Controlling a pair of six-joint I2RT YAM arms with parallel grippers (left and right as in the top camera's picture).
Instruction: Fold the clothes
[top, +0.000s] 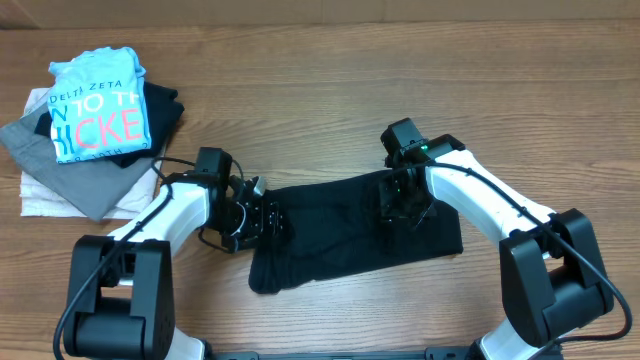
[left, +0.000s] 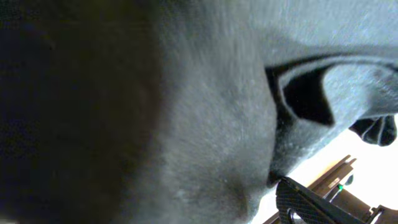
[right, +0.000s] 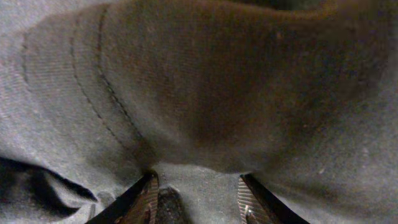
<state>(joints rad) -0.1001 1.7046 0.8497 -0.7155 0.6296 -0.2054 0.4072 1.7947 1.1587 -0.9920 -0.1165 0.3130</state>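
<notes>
A black garment (top: 350, 235) lies spread across the middle of the table. My left gripper (top: 262, 220) is down on its left end. In the left wrist view the dark cloth (left: 205, 124) fills the frame right up against the camera, and only one finger (left: 311, 202) shows at the bottom right, so its jaws are hidden. My right gripper (top: 400, 205) is on the garment's upper right part. In the right wrist view its two fingers (right: 198, 198) are partly closed, with a bunch of the cloth (right: 199, 93) between and over their tips.
A pile of clothes lies at the back left: a light blue printed T-shirt (top: 98, 110) on top of dark (top: 165, 110), grey (top: 70, 165) and white (top: 45, 195) pieces. Bare wooden table (top: 330, 110) shows behind the garment and to the right.
</notes>
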